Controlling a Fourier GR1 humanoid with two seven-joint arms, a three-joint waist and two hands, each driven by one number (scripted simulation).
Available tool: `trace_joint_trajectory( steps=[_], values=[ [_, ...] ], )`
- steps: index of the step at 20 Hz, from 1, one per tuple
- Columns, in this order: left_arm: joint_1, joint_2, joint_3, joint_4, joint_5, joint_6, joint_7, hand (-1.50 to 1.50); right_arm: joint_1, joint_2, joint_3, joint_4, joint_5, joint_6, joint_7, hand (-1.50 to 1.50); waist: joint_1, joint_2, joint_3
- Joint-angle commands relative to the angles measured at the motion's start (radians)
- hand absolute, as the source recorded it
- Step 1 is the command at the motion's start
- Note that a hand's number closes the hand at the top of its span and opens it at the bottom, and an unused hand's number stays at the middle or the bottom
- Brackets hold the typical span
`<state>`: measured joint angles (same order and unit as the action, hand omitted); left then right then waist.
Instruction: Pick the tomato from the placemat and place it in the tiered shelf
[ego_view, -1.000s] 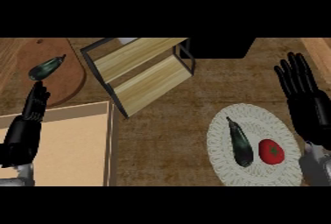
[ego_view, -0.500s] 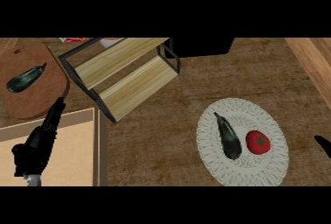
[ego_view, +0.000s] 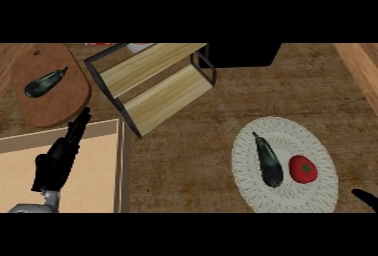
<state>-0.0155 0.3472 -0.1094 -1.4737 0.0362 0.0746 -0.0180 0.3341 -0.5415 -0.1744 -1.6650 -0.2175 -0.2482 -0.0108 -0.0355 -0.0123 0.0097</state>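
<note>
A red tomato (ego_view: 303, 168) lies on the right half of a round white woven placemat (ego_view: 295, 130), beside a dark eggplant (ego_view: 268, 160). The tiered shelf (ego_view: 156, 82), black frame with pale wooden boards, stands at the upper middle. My left hand (ego_view: 60, 157) is at the lower left with fingers straight, pointing up over a light wooden board, far from the tomato. Only a black tip of my right hand (ego_view: 365, 196) shows at the lower right edge, just right of the placemat.
A brown oval cutting board (ego_view: 55, 107) at the upper left carries a second eggplant (ego_view: 44, 83). A light wooden board (ego_view: 92, 165) lies at the lower left. A dark box (ego_view: 244, 54) sits behind the shelf. A wooden edge (ego_view: 362, 65) runs along the upper right.
The view has shifted slightly. My right hand has dropped almost out of view at the lower right. The tomato has not moved on the placemat.
</note>
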Motion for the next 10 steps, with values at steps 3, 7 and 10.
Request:
trace_joint_trajectory(
  steps=[3, 7, 10],
  values=[
    [0.028, -0.044, -0.067, 0.047, 0.013, -0.051, 0.065, 0.00, 0.042, -0.114, 0.130, -0.177, 0.076, 0.050, 0.285, -1.50, 0.033, 0.017, -0.016],
    [0.003, -0.035, -0.053, 0.054, 0.011, -0.059, 0.057, 0.00, 0.070, -0.333, 0.139, -0.143, 0.295, 0.063, 0.438, -1.50, 0.052, 0.031, -0.021],
    [-0.002, -0.040, -0.064, 0.037, 0.013, -0.068, 0.082, 0.00, 0.057, -0.408, 0.173, -0.186, 0.393, 0.071, 0.624, -1.50, 0.067, 0.028, -0.020]
  ],
)
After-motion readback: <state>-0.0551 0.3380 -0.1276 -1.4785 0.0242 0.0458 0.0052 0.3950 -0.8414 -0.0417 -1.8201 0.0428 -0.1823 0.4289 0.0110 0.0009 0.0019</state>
